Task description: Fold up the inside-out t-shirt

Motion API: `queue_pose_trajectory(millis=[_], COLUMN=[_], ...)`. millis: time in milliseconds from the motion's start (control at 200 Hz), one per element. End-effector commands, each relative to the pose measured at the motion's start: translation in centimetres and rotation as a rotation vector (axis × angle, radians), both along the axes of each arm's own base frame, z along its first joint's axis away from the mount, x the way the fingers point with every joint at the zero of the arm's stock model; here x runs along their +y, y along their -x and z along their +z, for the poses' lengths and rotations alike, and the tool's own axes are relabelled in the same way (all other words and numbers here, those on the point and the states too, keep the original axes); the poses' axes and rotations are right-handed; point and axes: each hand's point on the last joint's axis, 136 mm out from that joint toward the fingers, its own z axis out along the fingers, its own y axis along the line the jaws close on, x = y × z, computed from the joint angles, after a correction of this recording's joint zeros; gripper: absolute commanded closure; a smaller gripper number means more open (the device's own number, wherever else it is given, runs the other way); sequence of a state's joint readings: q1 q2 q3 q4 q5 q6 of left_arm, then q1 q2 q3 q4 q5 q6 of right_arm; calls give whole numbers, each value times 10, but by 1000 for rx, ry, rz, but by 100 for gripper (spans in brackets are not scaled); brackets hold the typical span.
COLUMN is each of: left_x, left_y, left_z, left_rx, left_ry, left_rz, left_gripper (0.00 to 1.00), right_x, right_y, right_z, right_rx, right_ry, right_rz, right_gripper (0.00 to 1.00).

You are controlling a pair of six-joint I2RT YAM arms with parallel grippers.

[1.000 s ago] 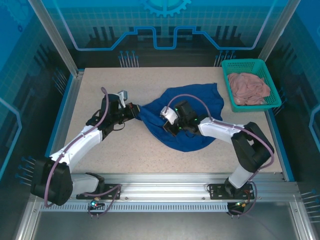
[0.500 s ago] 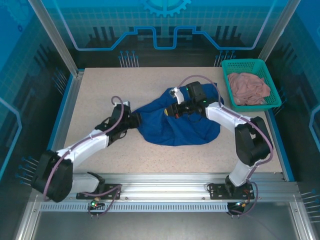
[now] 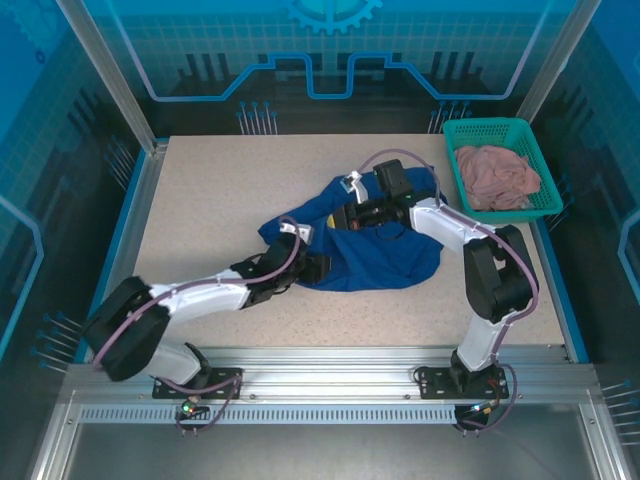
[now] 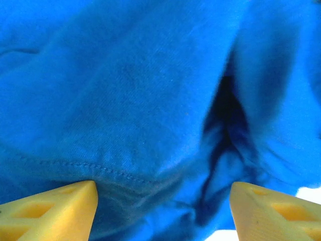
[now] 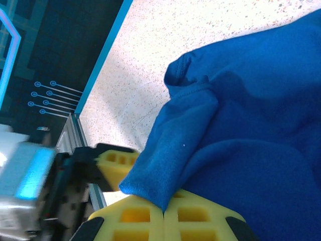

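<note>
Left arm swung in to the near hem; left fingers [image 3: 316, 267] now spread, gripping nothing. Right fingers [image 5: 163, 217] clamp the royal-blue cotton t-shirt [image 3: 385, 262], crumpled on the speckled table [image 3: 200, 190]. Folding barely begun.

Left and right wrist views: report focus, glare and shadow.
Left wrist view: the royal-blue cotton t-shirt is evenly lit, its hem stitching sharp, one deep fold in dark shadow; a white patch is blown out at lower right. Right wrist view: the speckled beige table glares near-white at the top; the grey housing at lower left is blurred.
</note>
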State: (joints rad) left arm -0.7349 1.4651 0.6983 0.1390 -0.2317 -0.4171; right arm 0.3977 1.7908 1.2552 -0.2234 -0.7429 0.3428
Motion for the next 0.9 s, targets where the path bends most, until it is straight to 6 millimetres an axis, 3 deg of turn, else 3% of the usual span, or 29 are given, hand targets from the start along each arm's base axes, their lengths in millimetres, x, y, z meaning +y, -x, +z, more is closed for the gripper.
queue_pose_trajectory(millis=[0,55,130,265,420,485,565,715,790,895], left_x=[-9,-17,-30,-55,-61,-60,-58,-56,-57,-57], left_y=[-38,-53,-68,-59,-25,-16,-12,-12,-13,-13], left_z=[5,5,8,21,45,47,47,47,48,51], left_rx=[-100,-119,-136,-104,4,54,92,123,129,129], left_ry=[-48,-37,4,140,293,313,318,339,348,349], left_rz=[43,43,24,-105,-230,-244,-242,-229,-231,-235], left_gripper=[29,34,54,96,100,100,100,100,100,100], right_x=[-6,-12,-24,-50,-125,-139,-128,-81,-67,-56], right_y=[1,2,2,-4,-28,-24,-10,36,56,62], right_z=[12,13,12,0,-19,-17,-13,-15,-30,-50], right_rx=[28,29,34,1,-161,-229,-307,-434,-452,-458], right_ry=[-31,-28,-24,135,572,647,626,486,455,484], right_rz=[15,14,-8,-99,-401,-446,-398,-212,-155,-149], right_gripper=[100,100,100,98,73,66,58,44,32,28])
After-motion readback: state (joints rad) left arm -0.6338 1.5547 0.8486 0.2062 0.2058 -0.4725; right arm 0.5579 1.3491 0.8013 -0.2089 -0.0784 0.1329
